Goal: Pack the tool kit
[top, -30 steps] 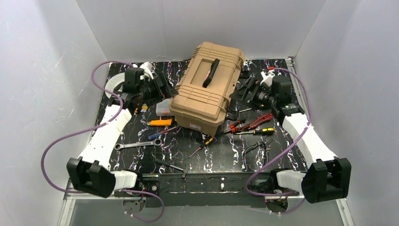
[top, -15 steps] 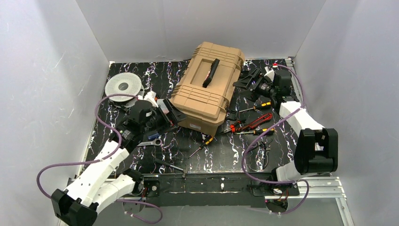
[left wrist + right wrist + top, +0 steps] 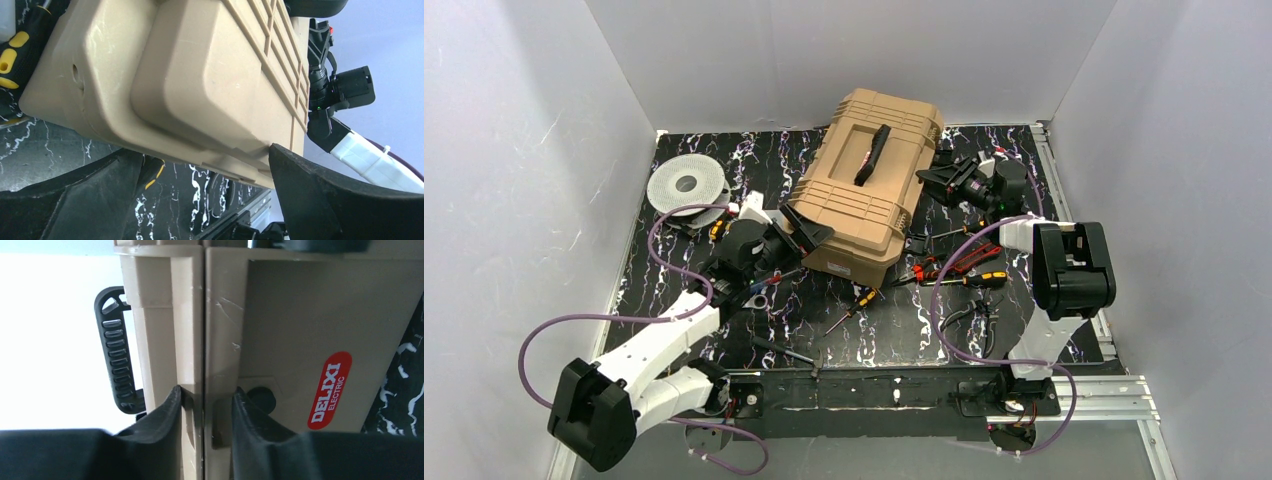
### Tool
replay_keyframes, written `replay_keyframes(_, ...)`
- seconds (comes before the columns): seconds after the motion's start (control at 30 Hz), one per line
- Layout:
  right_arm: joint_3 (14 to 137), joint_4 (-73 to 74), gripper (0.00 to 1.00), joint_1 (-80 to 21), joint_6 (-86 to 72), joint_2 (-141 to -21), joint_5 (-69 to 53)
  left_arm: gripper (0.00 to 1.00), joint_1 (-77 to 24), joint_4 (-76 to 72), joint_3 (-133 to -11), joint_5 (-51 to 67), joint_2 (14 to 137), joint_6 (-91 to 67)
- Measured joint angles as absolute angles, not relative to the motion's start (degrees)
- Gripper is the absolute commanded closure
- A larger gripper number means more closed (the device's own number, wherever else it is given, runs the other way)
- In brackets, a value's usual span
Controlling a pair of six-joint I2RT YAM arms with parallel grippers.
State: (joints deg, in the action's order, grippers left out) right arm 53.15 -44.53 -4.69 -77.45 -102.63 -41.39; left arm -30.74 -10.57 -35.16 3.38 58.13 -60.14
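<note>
The tan toolbox (image 3: 864,185) stands shut mid-table, its black handle (image 3: 872,155) on top. My left gripper (image 3: 799,232) is at its front left corner. In the left wrist view that gripper (image 3: 205,170) is open wide, with the box's lower edge (image 3: 200,95) between the jaws and the right fingertip (image 3: 280,155) touching it. My right gripper (image 3: 934,178) is against the box's right side. In the right wrist view it (image 3: 205,400) is pinched on the seam where lid and base (image 3: 280,330) meet. Red-handled pliers (image 3: 959,262) and an orange-black screwdriver (image 3: 979,280) lie on the mat to the right.
A grey spool (image 3: 686,185) sits at the back left. Another screwdriver (image 3: 854,305), black pliers (image 3: 969,315), a wrench (image 3: 759,298) and a black tool (image 3: 784,352) lie in front of the box. White walls enclose the mat on three sides.
My left arm moved a little from the box's left side to its front left corner, uncovering more of the spool. My right gripper moved in to the box's right side and closed on its seam.
</note>
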Motion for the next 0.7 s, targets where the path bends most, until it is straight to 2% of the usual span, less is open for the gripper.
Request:
replay_keyframes(0.03, 52.51, -45.43, 0.86, -4.64, -78.89, -102.74, -41.28, 0.08, -30.63, -10.61, -35.18, 3.53, 58.22, -59.53)
replay_keyframes(0.1, 50.92, -49.10, 0.92, -4.23, -82.52, -102.89, -41.47, 0.13, -29.87, -10.44, -35.59, 5.02, 58.85, -58.52)
replay_keyframes(0.23, 48.07, -52.90, 0.93, -4.38, -83.70, -101.93, -38.63, 0.17, -24.95, -11.29, -37.58, 13.02, 62.65, -57.84)
replay_keyframes(0.43, 40.97, -51.16, 0.91, -3.62, -82.24, -94.39, -33.61, 0.17, -18.74, -14.94, -41.56, 22.33, 70.35, -57.91)
replay_keyframes(0.47, 39.86, -50.63, 0.88, -3.53, -82.02, -93.06, -33.36, 0.16, -18.20, -15.07, -42.48, 22.52, 71.46, -57.67)
replay_keyframes(0.5, 38.74, -50.22, 0.78, -3.46, -81.69, -91.83, -33.17, 0.15, -17.91, -15.07, -42.94, 22.52, 71.92, -57.47)
replay_keyframes(0.53, 37.74, -49.91, 0.62, -3.46, -81.34, -90.70, -33.04, 0.13, -17.72, -14.98, -43.29, 22.41, 72.18, -57.12)
replay_keyframes(0.6, 36.47, -48.53, 0.41, -3.46, -80.14, -88.47, -33.54, 0.10, -17.63, -14.17, -43.83, 21.89, 72.20, -55.96)
replay_keyframes(0.7, 36.40, -44.21, 0.28, -4.12, -75.70, -85.45, -36.18, 0.06, -17.76, -10.94, -44.97, 20.67, 71.00, -52.60)
